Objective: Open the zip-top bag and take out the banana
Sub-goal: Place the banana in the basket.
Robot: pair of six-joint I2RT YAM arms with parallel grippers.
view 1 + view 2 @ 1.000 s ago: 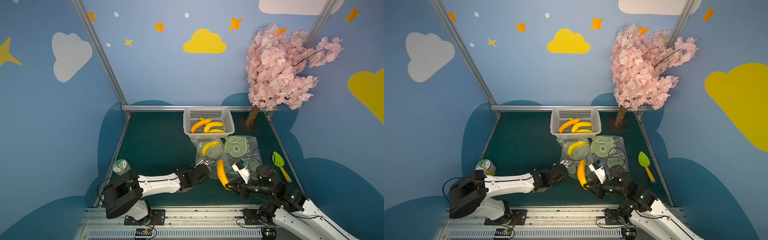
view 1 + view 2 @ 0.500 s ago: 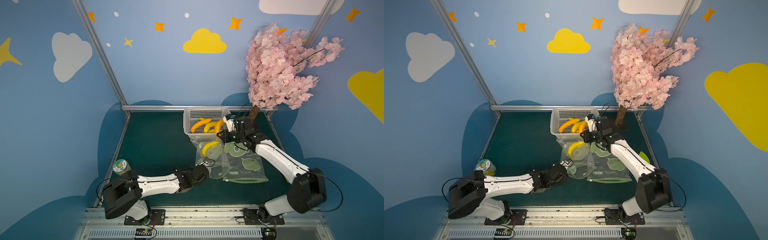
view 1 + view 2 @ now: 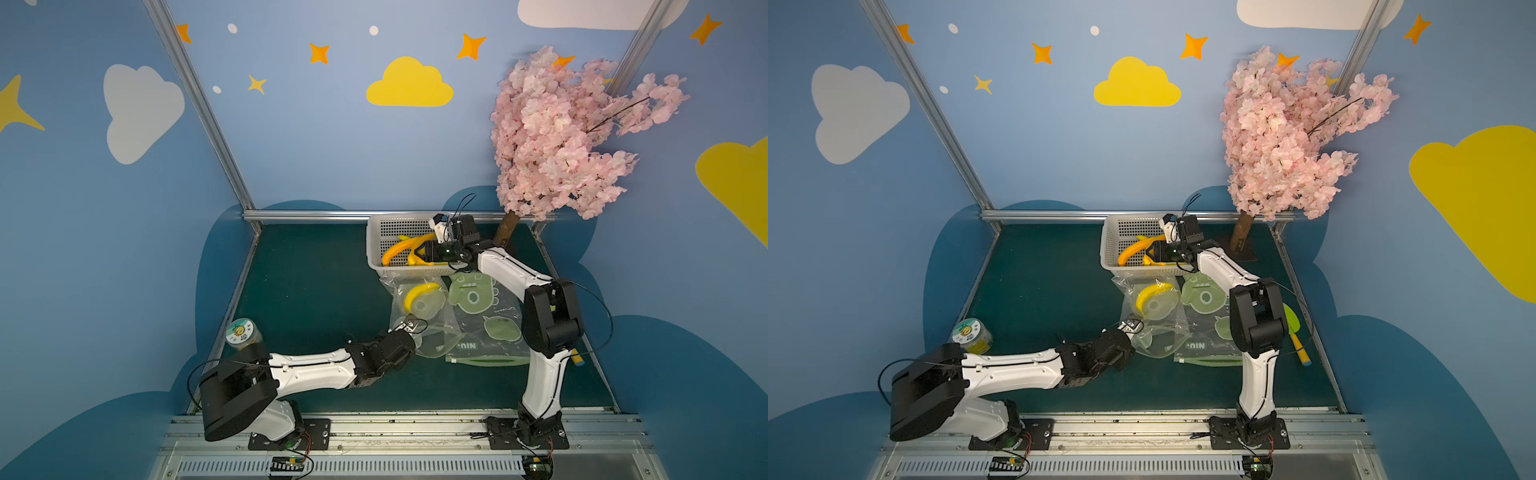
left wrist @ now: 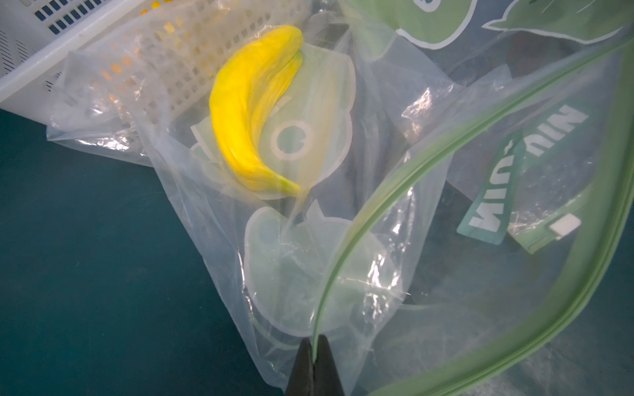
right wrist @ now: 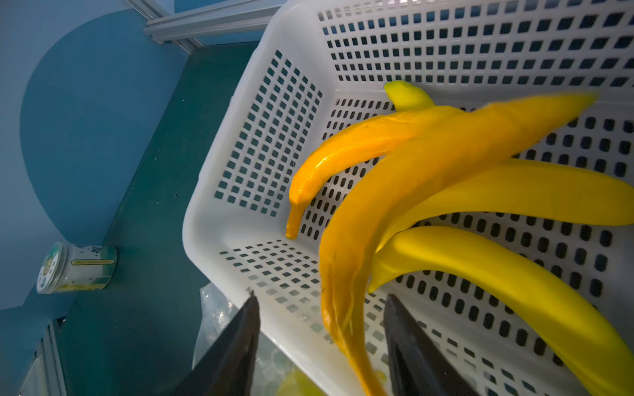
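The orange banana (image 5: 429, 178) is blurred in the right wrist view, one end cut off. At mid-right of a top view the green spatula (image 3: 1292, 321) is largely hidden behind the right arm (image 3: 1252, 328).

Jar: a clear jar with a green-and-white lid (image 3: 244, 332) (image 3: 971, 336) is seen upright at lower left, on the mat's left edge.
Tree: a pink blossom tree (image 3: 561, 137) is set at upper right.
Scoop: a green scoop with a yellow handle (image 3: 1292, 328) is seen right of centre, partly hidden.
Basket: a white perforated basket (image 3: 370, 245) is placed at centre.
Mat: a dark green mat (image 3: 316, 282) is laid underneath.
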